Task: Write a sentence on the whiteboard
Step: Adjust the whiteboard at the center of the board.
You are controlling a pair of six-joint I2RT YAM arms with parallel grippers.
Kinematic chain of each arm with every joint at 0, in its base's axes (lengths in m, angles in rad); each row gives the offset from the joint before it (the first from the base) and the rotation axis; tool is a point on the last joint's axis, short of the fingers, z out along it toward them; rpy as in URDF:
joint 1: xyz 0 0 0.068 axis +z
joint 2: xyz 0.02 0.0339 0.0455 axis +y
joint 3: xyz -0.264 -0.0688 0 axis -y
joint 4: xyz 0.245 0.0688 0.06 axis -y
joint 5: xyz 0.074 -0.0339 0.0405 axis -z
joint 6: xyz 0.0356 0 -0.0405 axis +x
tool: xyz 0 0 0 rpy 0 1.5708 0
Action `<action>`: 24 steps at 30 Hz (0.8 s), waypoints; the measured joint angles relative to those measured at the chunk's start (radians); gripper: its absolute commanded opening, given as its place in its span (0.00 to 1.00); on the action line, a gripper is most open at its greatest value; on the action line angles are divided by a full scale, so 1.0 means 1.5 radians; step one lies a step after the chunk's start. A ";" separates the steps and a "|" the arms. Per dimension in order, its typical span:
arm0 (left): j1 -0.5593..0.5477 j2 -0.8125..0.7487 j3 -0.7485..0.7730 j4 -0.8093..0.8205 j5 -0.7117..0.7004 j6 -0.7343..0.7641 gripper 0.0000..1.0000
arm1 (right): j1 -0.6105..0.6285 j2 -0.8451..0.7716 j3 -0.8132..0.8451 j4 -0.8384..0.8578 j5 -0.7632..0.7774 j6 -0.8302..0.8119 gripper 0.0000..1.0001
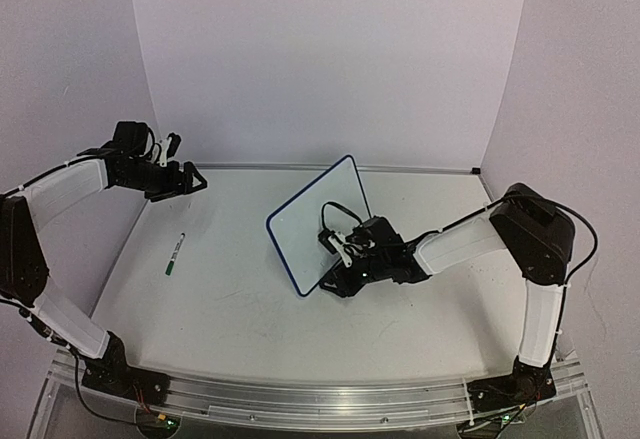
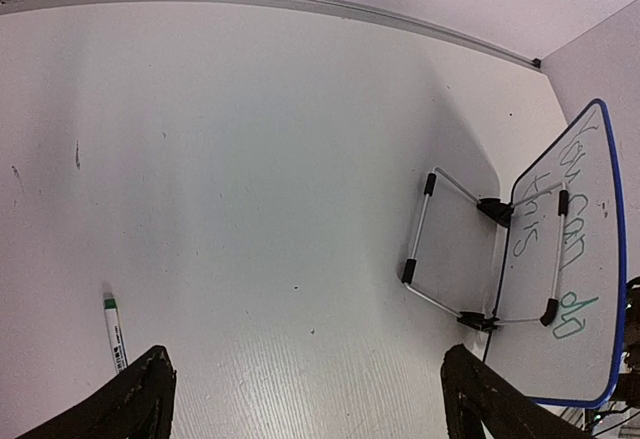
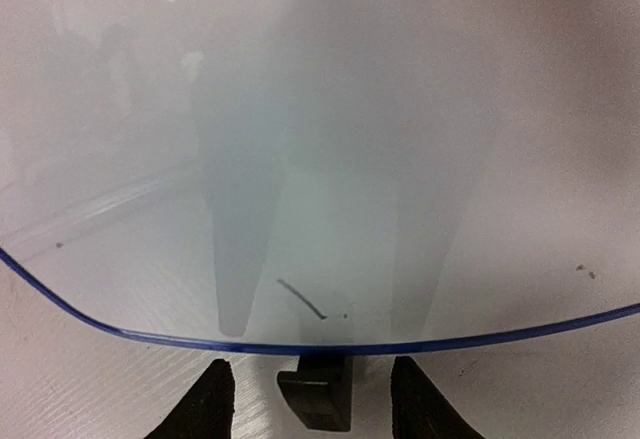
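Top external view: whiteboard (image 1: 318,221) is seen standing tilted about mid-table, slightly nearer the far edge, propped on a wire stand (image 2: 428,249) with black feet. A thin blue border is visible round it. In the left wrist view, handwriting (image 2: 555,229) reading "You can do this" is seen on the board face, with the stand's bars crossing in front of it. In the right wrist view the board fills most of the frame; only a short dark stroke (image 3: 301,299) is made out near its blue lower edge.

Right pincer (image 1: 345,251) is placed right at the board's near-right lower edge, close to the stand. Its fingers (image 3: 207,406) are seen spread apart, gripping nothing. A small black block (image 3: 318,391) sits in the gap, not touched by either finger; what it is cannot be told.

Left pincer (image 1: 196,180) is held over the far left corner of the table (image 1: 240,309), well apart from the board. Its fingers (image 2: 140,399) are spread wide and nothing is held.

A marker (image 1: 176,253) with a green end is found lying flat on the table near the left edge, between the left pincer and the near edge, apart from both pincers.
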 measured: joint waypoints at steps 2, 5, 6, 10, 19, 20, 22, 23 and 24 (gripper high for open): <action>0.000 0.000 0.000 0.000 0.000 0.000 0.91 | 0.002 0.001 0.000 0.015 0.018 0.002 0.40; 0.000 0.000 0.000 0.000 0.000 0.000 0.91 | 0.007 0.009 0.000 0.026 0.040 0.002 0.32; 0.000 0.000 0.000 0.000 0.000 0.000 0.91 | 0.011 0.013 0.000 0.029 0.049 0.002 0.31; 0.000 0.001 0.000 0.000 0.000 0.000 0.91 | 0.024 0.025 0.000 0.053 0.077 0.003 0.22; 0.000 0.005 -0.001 0.000 -0.005 -0.001 0.91 | 0.072 0.026 -0.015 0.092 0.196 0.032 0.06; 0.000 0.005 -0.002 0.001 -0.006 -0.001 0.91 | 0.082 0.026 -0.012 0.090 0.224 0.043 0.06; 0.000 0.005 -0.005 0.001 -0.006 -0.001 0.91 | 0.101 0.027 -0.005 0.076 0.278 0.069 0.04; 0.000 0.005 -0.007 0.001 -0.006 -0.002 0.91 | 0.110 0.029 0.003 0.062 0.304 0.085 0.03; 0.000 0.005 -0.009 0.001 -0.006 -0.002 0.91 | 0.119 0.033 0.013 0.046 0.330 0.103 0.02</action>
